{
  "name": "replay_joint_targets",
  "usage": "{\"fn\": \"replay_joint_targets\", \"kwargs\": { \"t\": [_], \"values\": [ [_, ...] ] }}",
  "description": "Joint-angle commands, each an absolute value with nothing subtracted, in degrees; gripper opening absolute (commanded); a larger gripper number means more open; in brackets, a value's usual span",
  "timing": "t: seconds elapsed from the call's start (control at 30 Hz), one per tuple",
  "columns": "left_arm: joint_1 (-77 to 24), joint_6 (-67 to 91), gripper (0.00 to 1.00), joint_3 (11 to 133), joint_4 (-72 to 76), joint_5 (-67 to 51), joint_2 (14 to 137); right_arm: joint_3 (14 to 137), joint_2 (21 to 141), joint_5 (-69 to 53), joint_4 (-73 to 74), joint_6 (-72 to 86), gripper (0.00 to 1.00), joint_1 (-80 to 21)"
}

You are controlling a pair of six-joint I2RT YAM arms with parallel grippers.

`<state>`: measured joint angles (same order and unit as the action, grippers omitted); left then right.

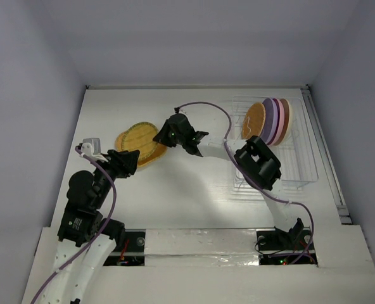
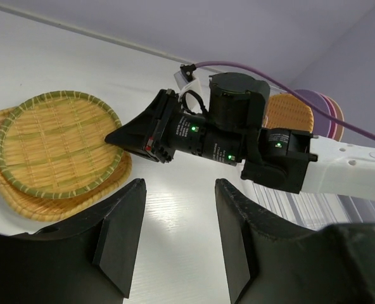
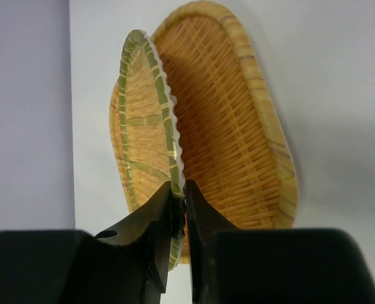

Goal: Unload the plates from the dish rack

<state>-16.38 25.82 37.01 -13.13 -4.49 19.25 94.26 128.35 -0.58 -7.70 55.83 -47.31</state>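
Edgewise, right hand (image 3: pixel 178 209) pinches green-rimmed plate (image 3: pixel 143 126) over orange plate (image 3: pixel 238 133).

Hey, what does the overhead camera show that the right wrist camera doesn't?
Only the top view shows the dish rack with several plates standing in it, and the left gripper close to the unloaded pile. Only the right wrist view shows, close up, the right gripper with its jaws pinched on the rim of the green-rimmed plate. Both show that plate and the orange woven plate that it overlaps.
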Motion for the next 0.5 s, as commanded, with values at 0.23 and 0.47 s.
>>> {"fn": "replay_joint_targets", "kwargs": {
  "t": [0.23, 0.47],
  "values": [
    [-16.1, 25.7, 0.45, 37.7, -10.6, -4.9, 20.0, 95.5, 126.9, -0.4, -7.7, 54.1, 0.66, -47.6],
    [-15.6, 25.6, 0.45, 37.6, -10.5, -5.5, 19.9, 94.7, 120.9, 6.1, -0.2, 44.6, 0.83, -47.6]
  ]
}}
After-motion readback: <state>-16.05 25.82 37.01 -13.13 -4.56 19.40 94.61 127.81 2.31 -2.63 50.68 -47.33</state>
